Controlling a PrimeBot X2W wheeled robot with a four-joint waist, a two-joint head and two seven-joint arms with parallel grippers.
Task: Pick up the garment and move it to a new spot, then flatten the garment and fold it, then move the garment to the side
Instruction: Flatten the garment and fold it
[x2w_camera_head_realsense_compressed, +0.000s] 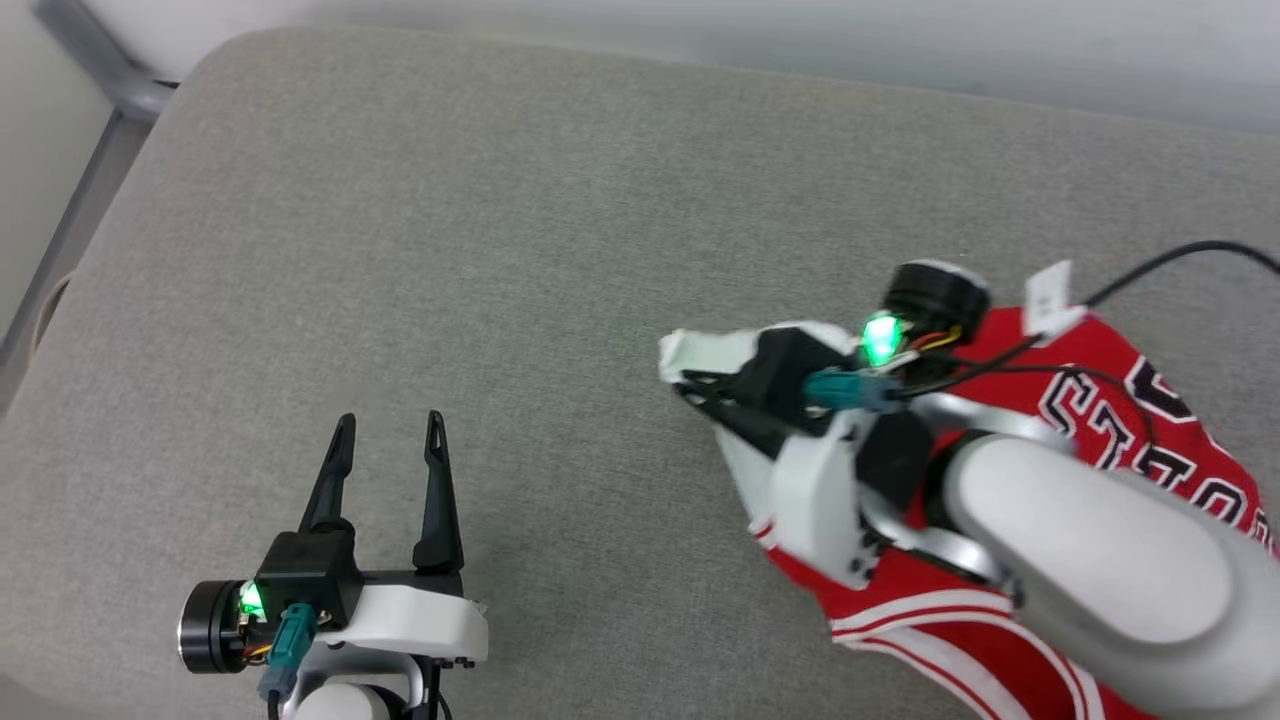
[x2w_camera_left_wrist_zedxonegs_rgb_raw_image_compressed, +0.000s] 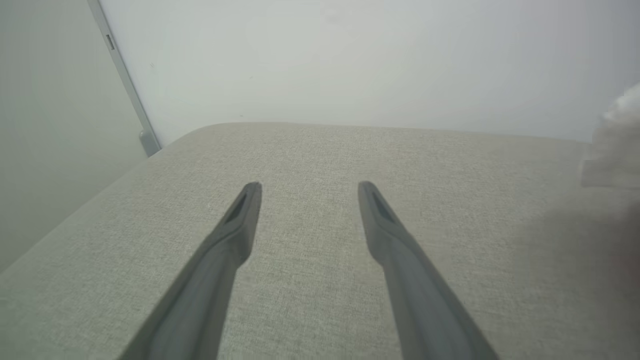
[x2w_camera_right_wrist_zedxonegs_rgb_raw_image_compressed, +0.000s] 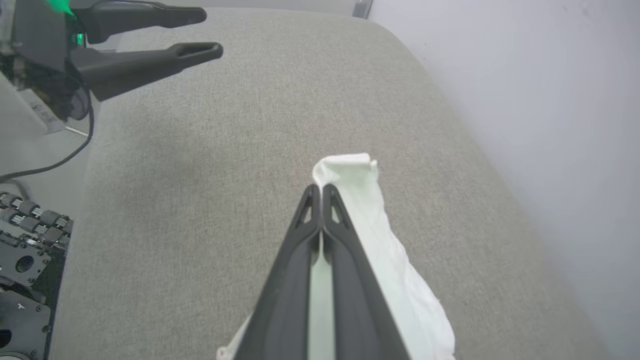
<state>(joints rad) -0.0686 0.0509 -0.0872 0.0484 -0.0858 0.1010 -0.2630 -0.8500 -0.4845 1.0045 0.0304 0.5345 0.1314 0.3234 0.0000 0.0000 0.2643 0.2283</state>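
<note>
Garment (x2w_camera_head_realsense_compressed: 880, 595): red jersey with black lettering and a white sleeve (x2w_camera_right_wrist_zedxonegs_rgb_raw_image_compressed: 370, 220), at the right side of the grey cushion (x2w_camera_head_realsense_compressed: 500, 250), partly hidden under the right arm.
Right gripper (x2w_camera_head_realsense_compressed: 685, 385): fingers pressed together, pinching the white sleeve's edge.
Left gripper (x2w_camera_head_realsense_compressed: 392, 425): fingers spread wide, holding nothing, over bare cushion, well apart from the jersey.

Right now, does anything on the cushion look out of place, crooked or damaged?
Nothing is damaged or spilled. The garment lies bunched and askew at the right side of the grey cushion, one white sleeve pinched in the shut right gripper.
</note>
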